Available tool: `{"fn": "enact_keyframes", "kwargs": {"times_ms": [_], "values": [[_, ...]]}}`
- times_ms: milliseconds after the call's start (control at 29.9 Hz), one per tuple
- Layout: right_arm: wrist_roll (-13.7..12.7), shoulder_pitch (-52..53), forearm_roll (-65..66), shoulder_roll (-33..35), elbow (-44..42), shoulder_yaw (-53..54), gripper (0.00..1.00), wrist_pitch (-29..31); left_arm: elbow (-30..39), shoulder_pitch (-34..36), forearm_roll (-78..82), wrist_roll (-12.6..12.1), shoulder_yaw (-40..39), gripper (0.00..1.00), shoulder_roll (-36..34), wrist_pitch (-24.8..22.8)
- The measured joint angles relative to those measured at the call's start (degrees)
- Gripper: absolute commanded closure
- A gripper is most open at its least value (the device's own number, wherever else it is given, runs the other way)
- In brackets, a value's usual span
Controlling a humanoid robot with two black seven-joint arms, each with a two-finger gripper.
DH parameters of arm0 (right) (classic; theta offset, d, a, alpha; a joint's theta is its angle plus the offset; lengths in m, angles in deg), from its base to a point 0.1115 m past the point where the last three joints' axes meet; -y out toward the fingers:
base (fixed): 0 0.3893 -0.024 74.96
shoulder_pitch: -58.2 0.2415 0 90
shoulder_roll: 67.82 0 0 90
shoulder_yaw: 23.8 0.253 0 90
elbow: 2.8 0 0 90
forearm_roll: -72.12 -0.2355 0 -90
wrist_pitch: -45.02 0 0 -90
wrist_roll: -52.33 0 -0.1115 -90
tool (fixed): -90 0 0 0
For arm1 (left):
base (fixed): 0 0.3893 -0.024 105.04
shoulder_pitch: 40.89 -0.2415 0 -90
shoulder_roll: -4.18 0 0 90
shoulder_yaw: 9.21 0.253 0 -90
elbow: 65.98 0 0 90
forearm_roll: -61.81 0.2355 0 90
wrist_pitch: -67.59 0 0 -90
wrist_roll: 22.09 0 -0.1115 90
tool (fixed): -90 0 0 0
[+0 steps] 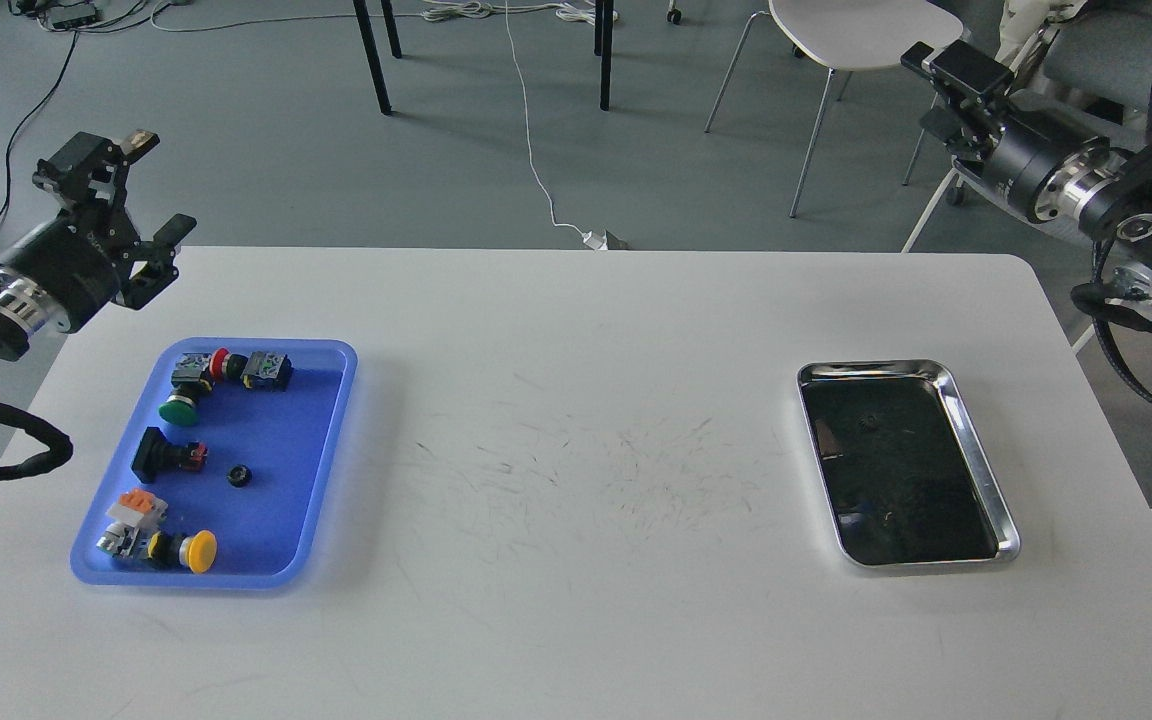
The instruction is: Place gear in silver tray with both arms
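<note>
From my seat I can't read a single word, number or brand anywhere. The push-button switches in the blue tray [331,400] show only plain coloured caps, too small for any marking to come through. The silver tray [976,455] has a bare rim, and the white table [576,420] carries only scuffs.

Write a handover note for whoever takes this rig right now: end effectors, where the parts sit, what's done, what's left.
Left end effector: open, empty, raised beyond the blue tray.
Right end effector: raised off the table's far right corner, holding nothing visible; open or shut unclear.
Gear: small black part lying loose in the blue tray among push-button switches.
Silver tray: right side of the table, no parts in it.
Done: nothing.
Left: pick up the gear, place it in the silver tray.
</note>
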Motion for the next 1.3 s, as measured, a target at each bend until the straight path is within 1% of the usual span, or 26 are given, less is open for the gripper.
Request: {"fn": "enact_keyframes", "kwargs": {"times_ms": [100,201,301,368,468,602,803,970,1137,1304], "values": [[0.0,-1.01,-6.93,0.1,-1.06,0.35,0.08,-0.09,0.41,0.02,0.05,0.01,1.47,0.02,-0.78,0.01],[0.0,-1.58,-10.35,0.12,-1.63,0.54,0.07,-0.12,0.74,0.02,0.29,0.02,1.94,0.01,-1.08,0.01],[0.01,-4.02,-16.66,0.12,-2.07,2.63,0.07,-1.24,4.3,-0.29,6.93,0.08,3.01,0.01,-2.77,0.02],[0.01,-5.23,-18.19,0.12,-2.17,4.61,0.07,-1.68,6.04,-0.3,11.34,0.08,3.04,0.01,-3.37,0.01],[0.01,-6.68,-18.72,0.12,-2.19,7.58,0.07,-1.83,8.23,-0.31,15.45,0.07,2.9,0.01,-4.62,0.01],[0.01,-9.09,-18.8,0.12,-2.19,10.23,0.06,-1.8,13.21,-0.09,21.96,0.04,2.91,0.02,-7.52,0.0],[0.01,-9.83,-18.8,0.12,-2.35,10.69,0.06,-1.71,17.97,0.27,29.73,0.03,3.04,0.02,-11.37,0.01],[0.01,-9.87,-18.8,0.07,-2.47,10.74,0.06,-1.68,24.22,0.59,37.31,0.02,2.65,0.02,-17.16,0.01],[0.01,-9.94,-18.8,0.05,-3.66,10.74,0.06,-1.69,27.69,0.62,46.03,0.02,2.58,0.02,-21.78,0.01],[0.01,-9.95,-18.8,0.03,-3.92,10.77,0.06,-1.63,29.79,0.59,53.01,0.02,2.67,0.03,-24.04,0.01]]}}
